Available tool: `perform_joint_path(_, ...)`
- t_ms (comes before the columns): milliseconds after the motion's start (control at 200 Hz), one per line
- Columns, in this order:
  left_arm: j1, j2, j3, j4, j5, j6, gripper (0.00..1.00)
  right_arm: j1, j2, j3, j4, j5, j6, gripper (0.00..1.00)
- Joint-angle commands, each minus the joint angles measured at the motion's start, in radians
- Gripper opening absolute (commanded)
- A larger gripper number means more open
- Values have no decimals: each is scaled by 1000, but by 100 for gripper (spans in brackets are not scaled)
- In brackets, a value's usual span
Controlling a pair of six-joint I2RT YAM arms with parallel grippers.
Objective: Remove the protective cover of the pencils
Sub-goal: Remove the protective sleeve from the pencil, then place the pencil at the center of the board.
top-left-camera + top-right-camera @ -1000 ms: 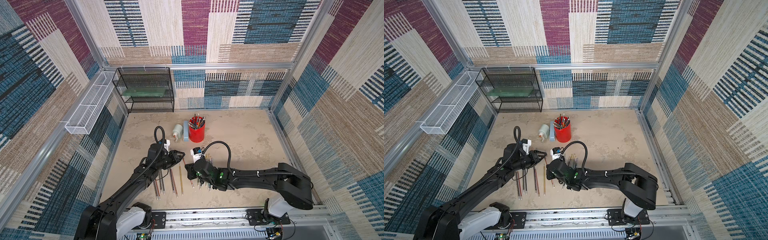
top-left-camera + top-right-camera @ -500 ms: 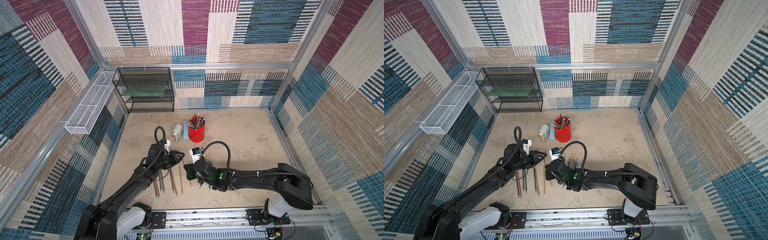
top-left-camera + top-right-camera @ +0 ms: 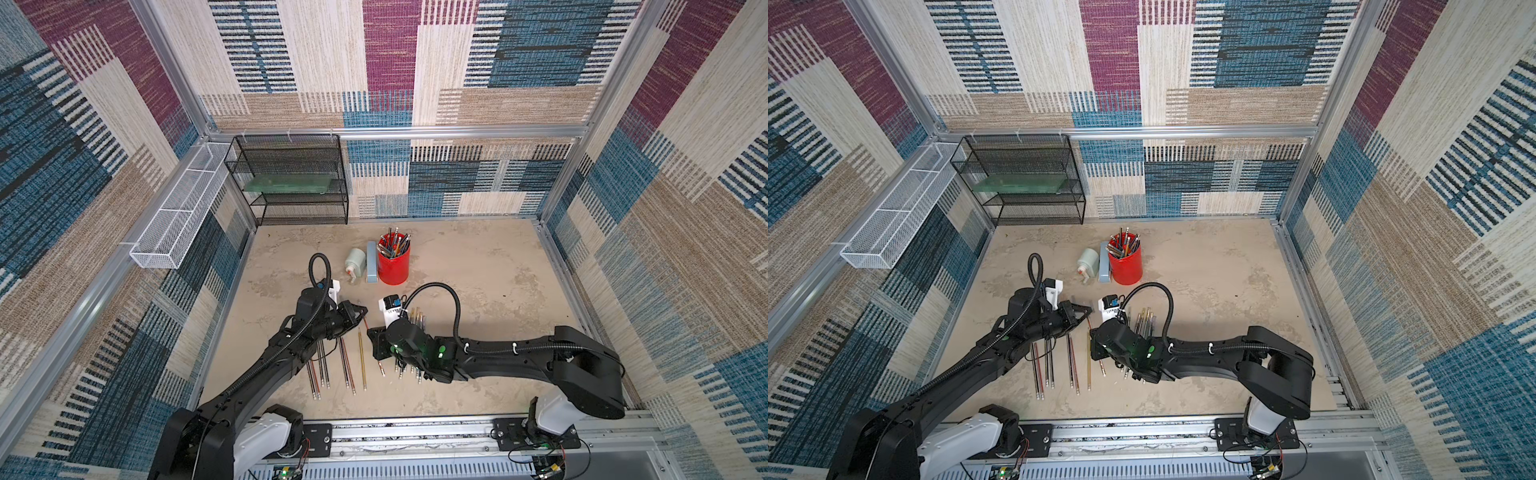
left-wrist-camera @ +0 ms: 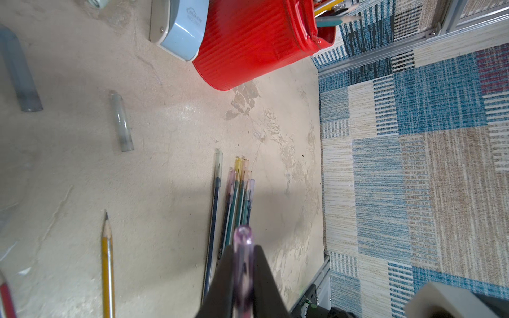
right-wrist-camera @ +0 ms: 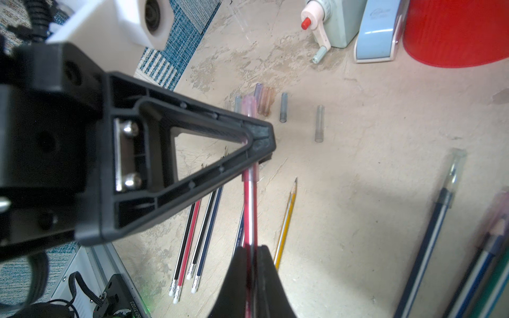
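While my left gripper (image 4: 243,261) pinches its pink cap (image 4: 243,238), right gripper (image 5: 252,261) clamps the red pencil (image 5: 250,209), tip facing back wall (image 3: 415,174); cap's wrist-cam-only.

— Bright or dim?
— Bright, evenly lit from above; soft grey shadows across the table (image 4: 170,190).
— Any glare?
— Sheen on the red cup (image 4: 256,44).
— Sharp?
— Crisp in both top views, bowed toward the edges; blurred close up on the pink cap (image 4: 243,239) in the left wrist view.
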Motion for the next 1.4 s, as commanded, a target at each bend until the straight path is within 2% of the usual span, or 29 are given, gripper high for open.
perform_joint_path(0, 0, 2, -4, 34, -7, -40, 12, 1, -6, -8, 36, -9, -1, 0)
perform_joint_path(205, 0, -8, -12, 30, -28, -48, 10, 18, -2, -23, 46, -10, 9, 0)
perform_joint_path(821, 3, -54, -38, 16, -91, -61, 8, 104, -61, -106, 56, 99, 58, 0)
perform_joint_path(1087, 1, -46, -25, -24, -130, -39, 8, 93, -62, -97, -79, 216, 172, 1)
perform_joint_path(1392, 2, -27, 1, -70, -165, -10, 8, -13, 118, 11, -185, 93, 234, 0)
